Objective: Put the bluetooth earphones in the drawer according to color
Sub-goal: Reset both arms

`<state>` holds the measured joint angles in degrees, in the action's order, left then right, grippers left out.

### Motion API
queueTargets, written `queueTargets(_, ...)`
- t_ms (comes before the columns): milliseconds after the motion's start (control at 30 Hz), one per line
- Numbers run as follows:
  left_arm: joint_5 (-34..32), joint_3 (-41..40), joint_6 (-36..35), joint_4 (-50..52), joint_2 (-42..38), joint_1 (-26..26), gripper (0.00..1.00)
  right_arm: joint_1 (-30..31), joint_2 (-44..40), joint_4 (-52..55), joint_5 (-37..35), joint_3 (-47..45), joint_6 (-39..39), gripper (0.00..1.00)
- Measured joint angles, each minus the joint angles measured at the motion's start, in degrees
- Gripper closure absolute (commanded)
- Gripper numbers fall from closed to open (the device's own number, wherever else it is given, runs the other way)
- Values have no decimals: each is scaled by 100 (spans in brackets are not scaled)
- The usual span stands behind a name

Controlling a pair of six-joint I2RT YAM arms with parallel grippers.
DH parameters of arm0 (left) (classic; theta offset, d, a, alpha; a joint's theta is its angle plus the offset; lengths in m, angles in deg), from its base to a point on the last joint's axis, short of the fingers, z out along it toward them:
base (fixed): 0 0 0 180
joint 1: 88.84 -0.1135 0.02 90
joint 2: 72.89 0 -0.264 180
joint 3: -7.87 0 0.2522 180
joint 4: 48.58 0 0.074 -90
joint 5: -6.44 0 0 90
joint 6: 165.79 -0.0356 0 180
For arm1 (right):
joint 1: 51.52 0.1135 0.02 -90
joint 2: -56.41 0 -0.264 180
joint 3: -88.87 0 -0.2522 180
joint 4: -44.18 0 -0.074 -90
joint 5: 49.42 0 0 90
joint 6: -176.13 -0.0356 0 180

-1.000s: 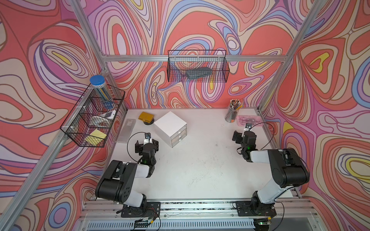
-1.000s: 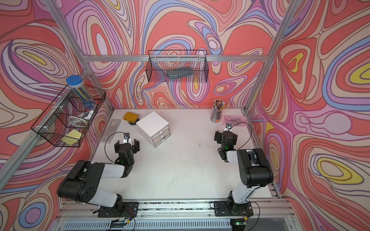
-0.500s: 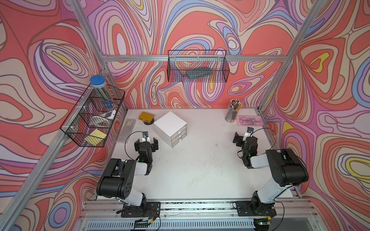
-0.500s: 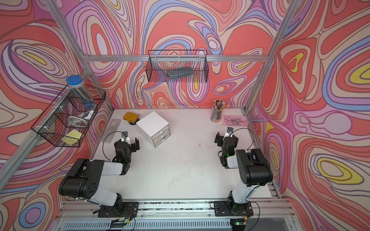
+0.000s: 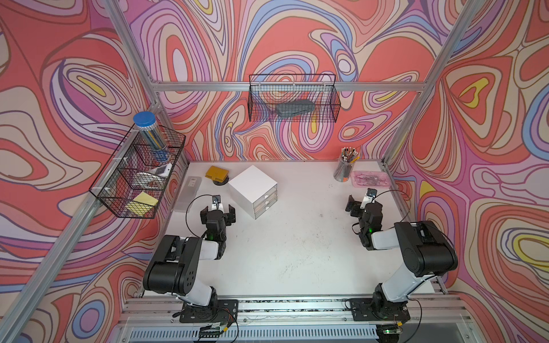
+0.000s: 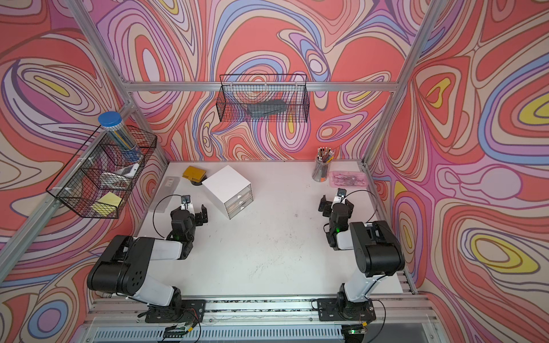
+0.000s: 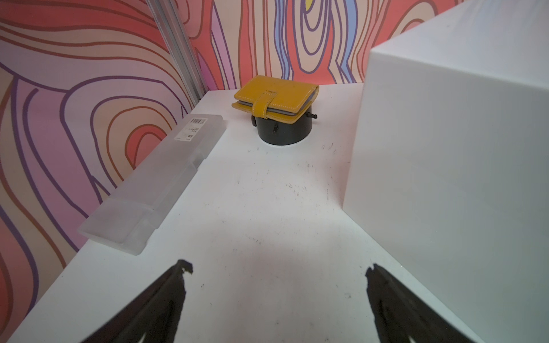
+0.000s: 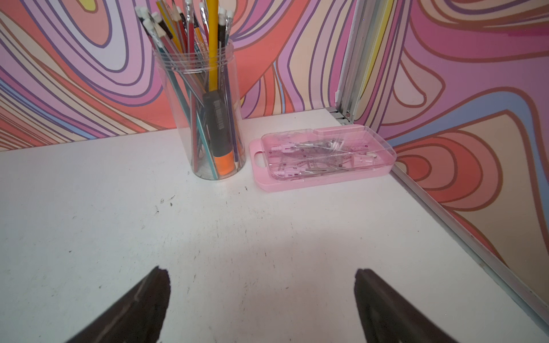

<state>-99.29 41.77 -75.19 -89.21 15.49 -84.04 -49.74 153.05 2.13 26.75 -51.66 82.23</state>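
The left gripper [image 7: 277, 268] hangs low over the white table [image 5: 297, 237], its two black fingers spread wide with nothing between them. The drawer [image 5: 252, 185] stands close ahead of it and to its right, a white cube with its plain side wall turned toward that gripper. In both top views its three clear fronts look pushed in, and I cannot tell what lies inside. Ahead and to the left of the same gripper a frosted box [image 7: 154, 184] lies along the wall. Straight ahead, farther off, a yellow wallet [image 7: 274, 98] rests on a black round stand [image 7: 283, 133], near the drawer's back corner.

The right gripper [image 8: 261, 273] is also spread wide and holds nothing, low above bare table. A clear jar [image 8: 205, 118] of pencils stands ahead of it, a little to its left, and a pink case [image 8: 323, 154] lies just beside the jar, ahead and to the right. The drawer is well apart from this gripper, far off to its left.
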Motion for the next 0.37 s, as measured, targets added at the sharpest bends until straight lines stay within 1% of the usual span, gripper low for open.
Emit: queueTargets(367,44,2,7,50,0,-2,1,0,0,0,0,0,0,2)
